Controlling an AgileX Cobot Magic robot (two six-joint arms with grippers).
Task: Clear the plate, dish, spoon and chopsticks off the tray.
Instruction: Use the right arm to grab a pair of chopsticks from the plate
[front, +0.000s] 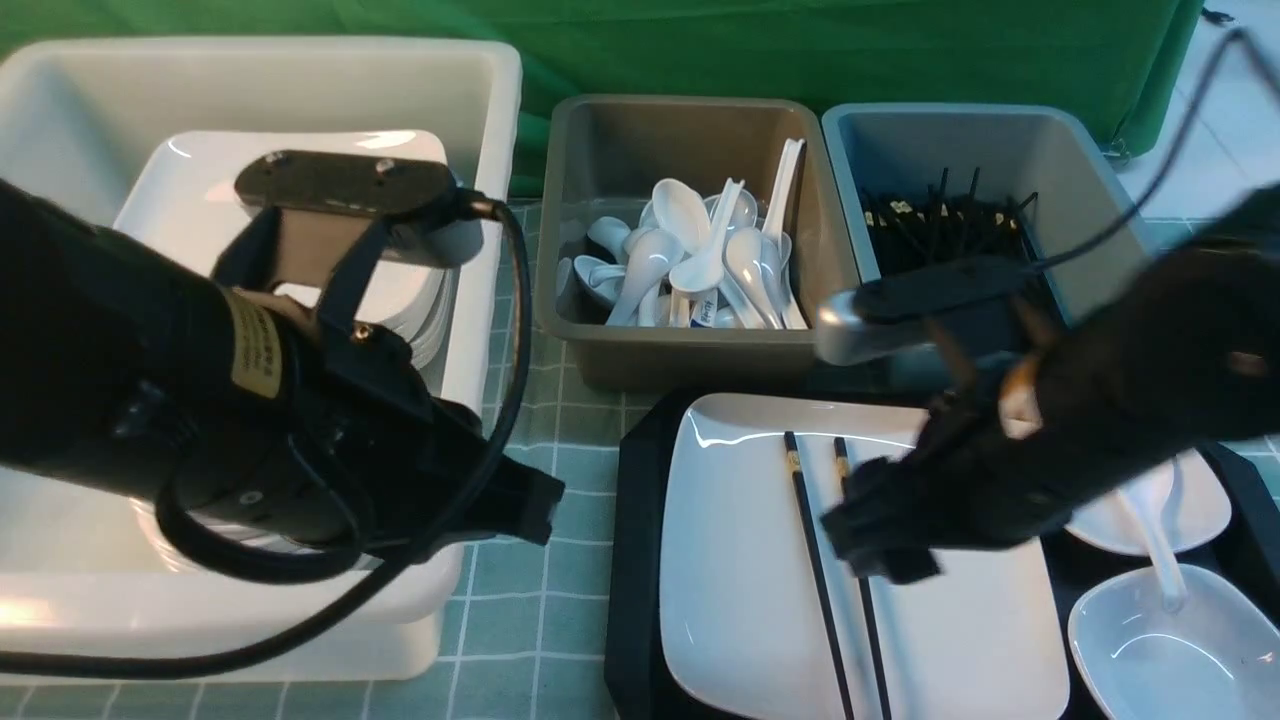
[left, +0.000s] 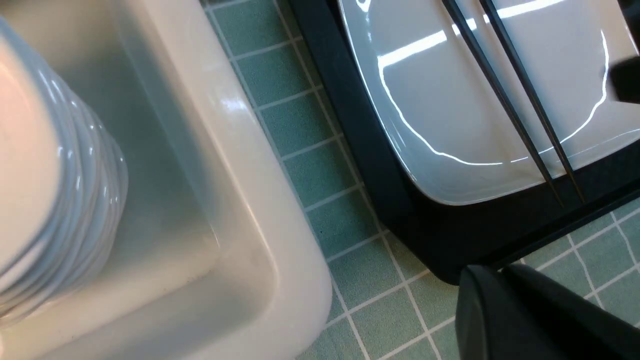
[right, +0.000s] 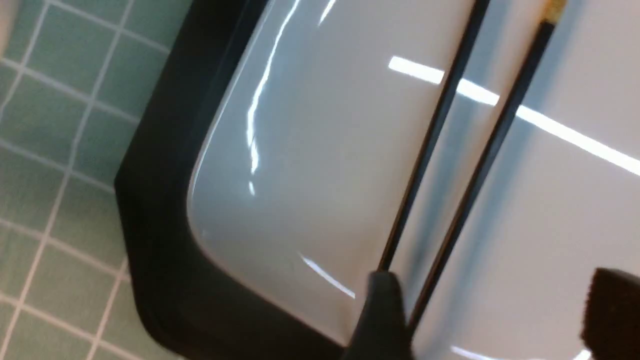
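Observation:
The white square plate (front: 740, 560) lies on the black tray (front: 632, 560). Two black chopsticks (front: 812, 560) rest side by side on the plate. My right gripper (right: 495, 315) hovers low over the plate and is open; one chopstick (right: 492, 145) lies just inside one finger (right: 380, 315), and the other runs under that finger. At the tray's right end sit two small dishes (front: 1170, 650), with the white spoon (front: 1158, 555) lying across them. My left gripper (left: 500, 275) is shut and empty above the tablecloth, by the tray's near corner (left: 440, 250).
A big white tub (front: 480, 120) on the left holds stacked plates (left: 50, 175). Behind the tray stand a brown tub (front: 570, 250) with several white spoons and a grey-blue tub (front: 1080, 200) with black chopsticks. A green checked cloth (front: 540, 600) covers the table.

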